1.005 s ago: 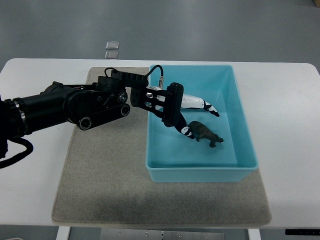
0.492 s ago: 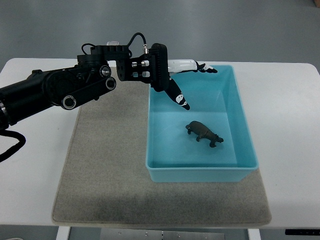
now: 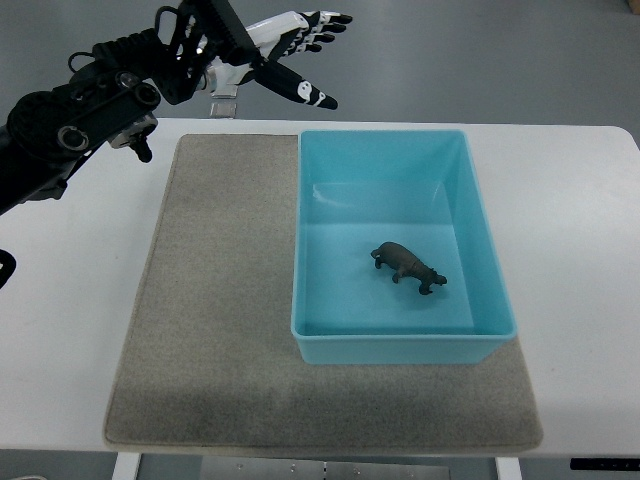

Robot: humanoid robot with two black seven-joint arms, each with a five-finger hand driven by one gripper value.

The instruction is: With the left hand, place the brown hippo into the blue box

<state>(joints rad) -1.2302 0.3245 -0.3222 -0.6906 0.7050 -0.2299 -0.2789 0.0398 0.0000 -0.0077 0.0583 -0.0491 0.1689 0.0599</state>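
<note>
White table (image 3: 580, 250), grey floor beyond its far edge.

Mat (image 3: 215, 330): grey, lies on the table and carries the box.

Box (image 3: 482, 235): blue, open-topped, on the mat's right part, long side running away from me.

My left hand (image 3: 272, 50): raised above the table's far edge, well apart from the box, fingers (image 3: 322, 21) spread and holding nothing. Right arm not visible.

Hippo (image 3: 408, 266): brown, on its feet on the box floor, right of centre toward the near wall. Long axis diagonal, far-left to near-right. Which end is the head, I cannot tell.

Step in hand, as I judge it: placement done, arm clearing away. Next move calls only for parking my hand off the work; no further grasp needed.
</note>
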